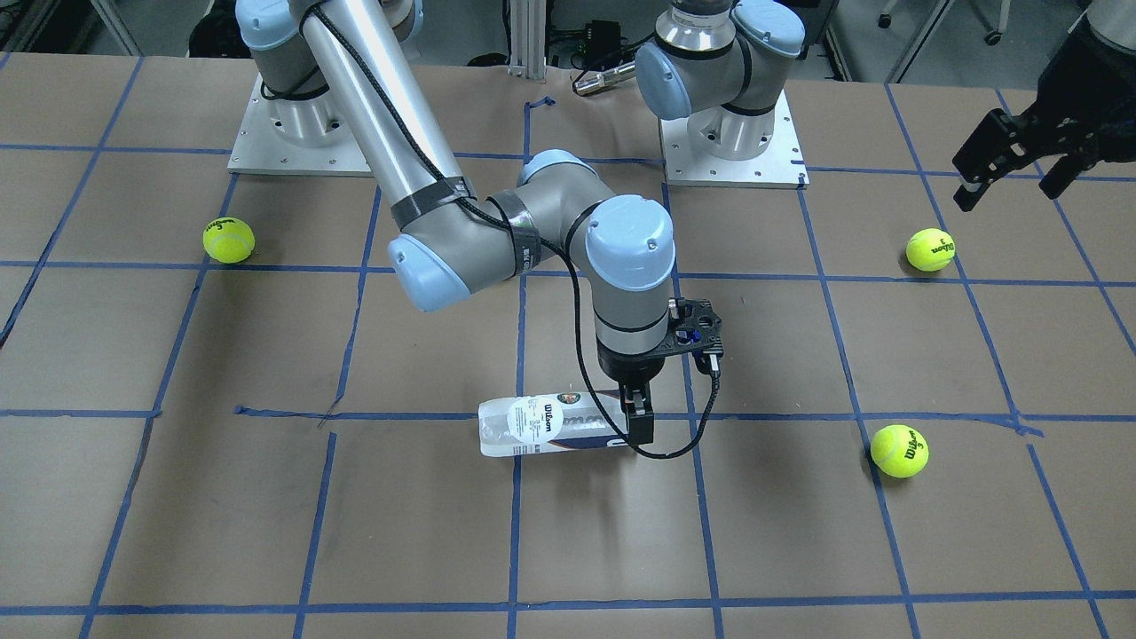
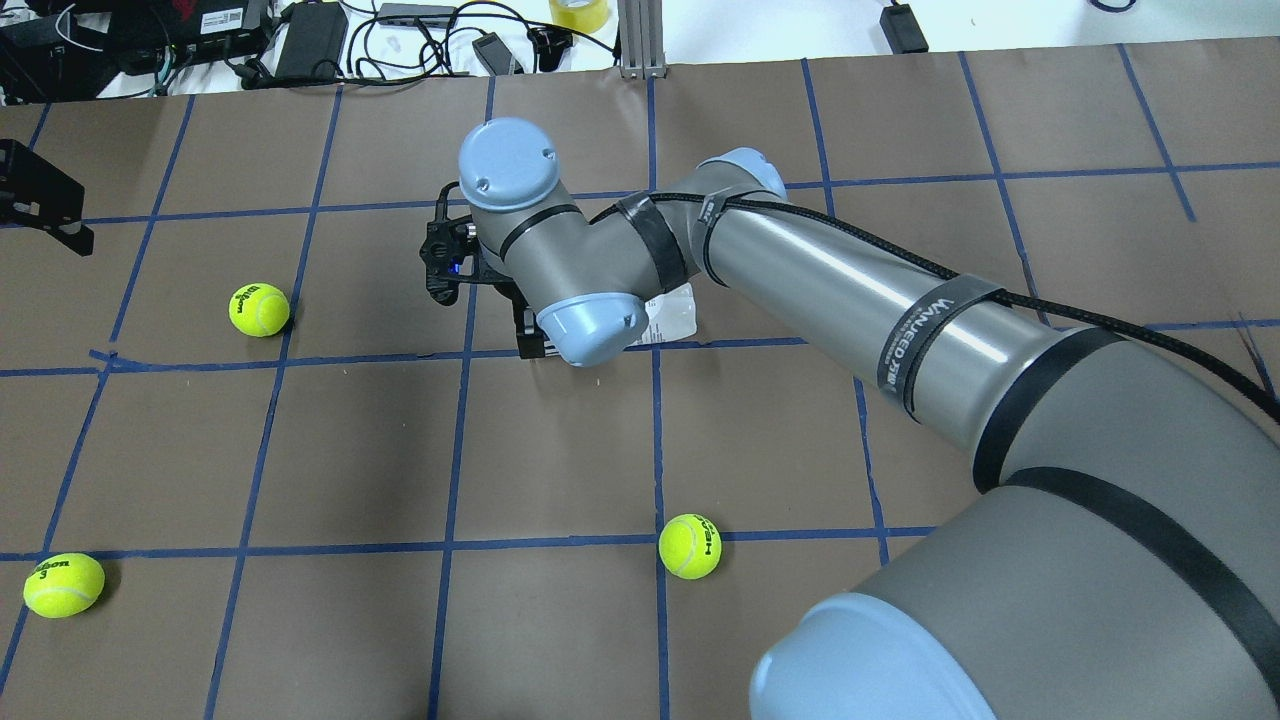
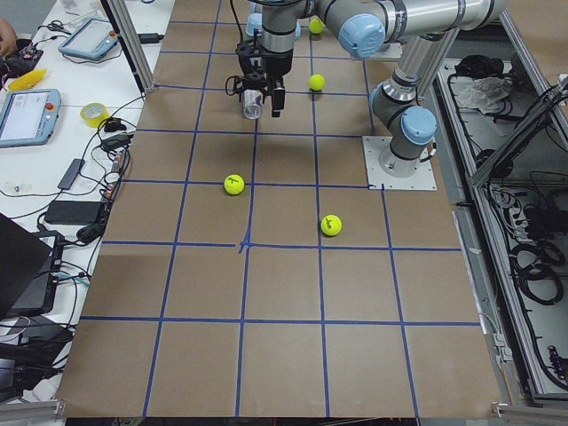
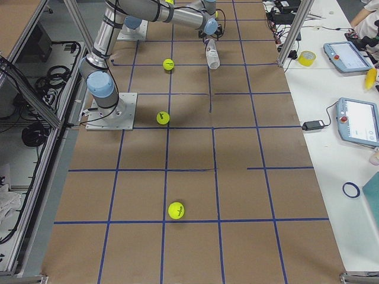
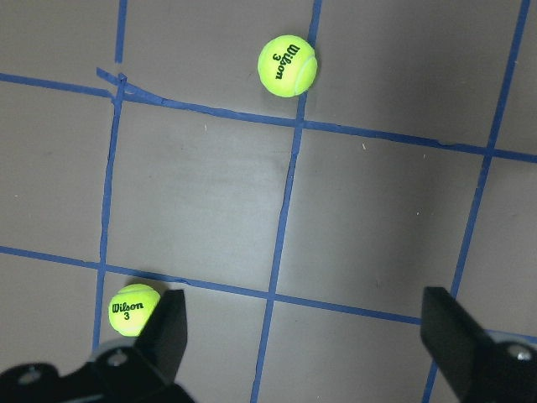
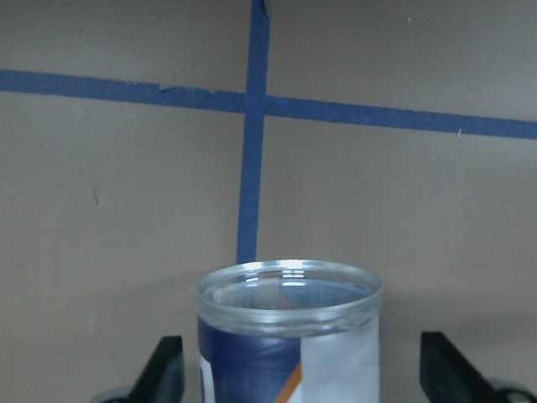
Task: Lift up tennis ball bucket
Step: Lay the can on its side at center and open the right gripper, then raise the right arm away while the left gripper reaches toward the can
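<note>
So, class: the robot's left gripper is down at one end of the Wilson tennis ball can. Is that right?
No, it is the right gripper at one end of the tennis ball can; the overhead exterior view shows that arm coming in from the right.

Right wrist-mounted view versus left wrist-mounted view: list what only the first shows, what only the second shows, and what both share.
Only the right wrist view: the tennis ball can, rim showing, inside the open right hand, a gap on each side. Only the left wrist view: an upper tennis ball and a lower tennis ball, with nothing inside the open left hand. Both: the brown paper table crossed by blue tape lines.
</note>
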`<action>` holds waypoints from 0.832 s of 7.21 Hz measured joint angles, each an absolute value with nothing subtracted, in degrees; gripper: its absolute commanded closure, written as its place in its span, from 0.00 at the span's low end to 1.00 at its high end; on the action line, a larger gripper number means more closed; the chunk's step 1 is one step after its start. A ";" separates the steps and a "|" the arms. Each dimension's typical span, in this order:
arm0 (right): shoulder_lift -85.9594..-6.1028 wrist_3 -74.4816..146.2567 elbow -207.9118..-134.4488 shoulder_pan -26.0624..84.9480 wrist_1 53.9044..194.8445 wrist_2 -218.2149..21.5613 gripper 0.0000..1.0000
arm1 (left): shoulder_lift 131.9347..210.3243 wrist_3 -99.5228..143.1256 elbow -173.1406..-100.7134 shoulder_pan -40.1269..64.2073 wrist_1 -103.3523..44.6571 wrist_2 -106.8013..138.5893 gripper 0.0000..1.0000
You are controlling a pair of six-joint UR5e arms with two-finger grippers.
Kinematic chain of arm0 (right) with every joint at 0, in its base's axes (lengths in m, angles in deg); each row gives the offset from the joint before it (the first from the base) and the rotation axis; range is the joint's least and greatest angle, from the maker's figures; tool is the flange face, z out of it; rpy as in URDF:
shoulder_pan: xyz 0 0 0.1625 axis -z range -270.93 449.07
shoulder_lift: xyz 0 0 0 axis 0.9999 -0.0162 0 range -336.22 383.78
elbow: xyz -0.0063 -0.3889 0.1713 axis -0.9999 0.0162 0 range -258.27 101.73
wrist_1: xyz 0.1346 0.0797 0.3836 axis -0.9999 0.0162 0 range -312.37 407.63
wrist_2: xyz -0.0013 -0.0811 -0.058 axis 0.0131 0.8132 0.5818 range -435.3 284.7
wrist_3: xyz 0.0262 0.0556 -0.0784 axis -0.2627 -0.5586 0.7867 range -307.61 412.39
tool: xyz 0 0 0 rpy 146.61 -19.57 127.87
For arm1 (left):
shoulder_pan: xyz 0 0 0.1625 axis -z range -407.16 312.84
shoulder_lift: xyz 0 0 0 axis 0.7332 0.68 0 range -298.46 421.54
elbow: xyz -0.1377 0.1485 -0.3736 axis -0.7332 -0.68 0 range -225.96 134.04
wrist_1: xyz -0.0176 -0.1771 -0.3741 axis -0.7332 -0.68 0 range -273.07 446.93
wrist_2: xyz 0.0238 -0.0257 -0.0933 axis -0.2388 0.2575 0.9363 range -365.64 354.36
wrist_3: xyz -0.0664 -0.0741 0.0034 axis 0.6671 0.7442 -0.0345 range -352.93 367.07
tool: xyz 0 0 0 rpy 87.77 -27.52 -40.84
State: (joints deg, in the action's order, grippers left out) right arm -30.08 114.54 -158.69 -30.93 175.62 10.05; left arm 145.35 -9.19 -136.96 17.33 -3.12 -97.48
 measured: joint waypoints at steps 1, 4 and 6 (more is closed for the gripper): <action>-32.60 113.66 -158.51 -28.74 173.03 8.48 0.00 | 145.58 -9.15 -136.86 17.44 -3.04 -95.70 0.00; -44.37 106.44 -158.76 -17.98 160.01 7.58 0.00 | 148.33 -5.74 -138.76 19.86 0.06 -85.11 0.00; -52.55 101.99 -159.17 -10.59 146.42 7.88 0.00 | 152.21 -1.66 -144.18 22.08 9.46 -73.31 0.00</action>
State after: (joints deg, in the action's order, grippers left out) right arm -52.55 101.99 -159.17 -10.59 146.42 7.88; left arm 152.21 -1.66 -144.18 22.08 9.46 -73.31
